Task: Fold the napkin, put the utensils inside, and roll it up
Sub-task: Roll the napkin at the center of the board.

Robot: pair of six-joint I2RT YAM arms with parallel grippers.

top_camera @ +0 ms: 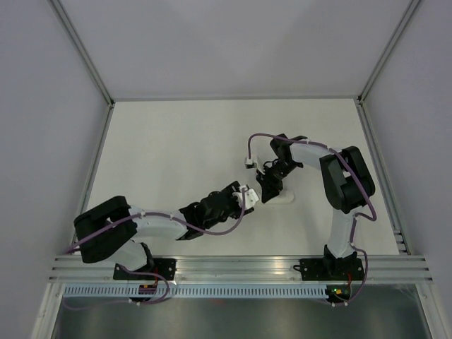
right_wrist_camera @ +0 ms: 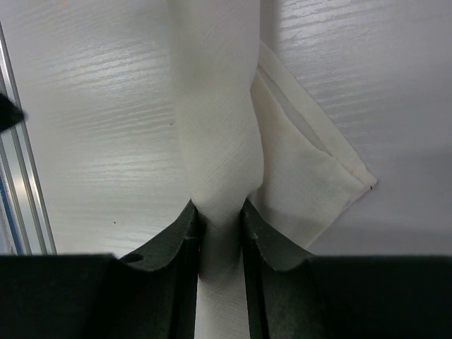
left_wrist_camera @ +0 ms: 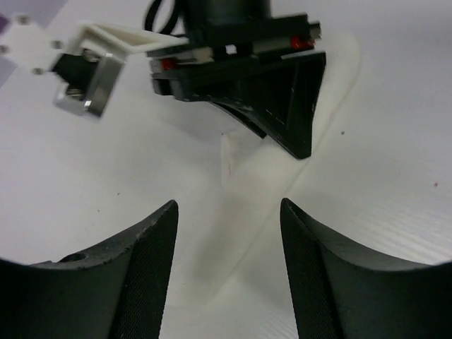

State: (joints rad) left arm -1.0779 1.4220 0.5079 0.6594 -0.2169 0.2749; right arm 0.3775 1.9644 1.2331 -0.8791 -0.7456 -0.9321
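Note:
The white napkin (right_wrist_camera: 219, 134) is rolled into a slim cylinder with a loose corner flap (right_wrist_camera: 318, 176) lying on the table beside it. My right gripper (right_wrist_camera: 219, 212) is shut on the roll, its jaws pinching the cloth. From above, the napkin (top_camera: 282, 200) shows as a small white shape just under the right gripper (top_camera: 268, 189). My left gripper (left_wrist_camera: 227, 212) is open and empty, its jaws apart over the near end of the roll (left_wrist_camera: 247, 191), facing the right gripper (left_wrist_camera: 282, 106). No utensils are visible.
The white table (top_camera: 176, 155) has raised walls at the left, the far side and the right. An aluminium rail (top_camera: 240, 267) runs along the near edge by both arm bases. The two grippers sit close together near the table's middle.

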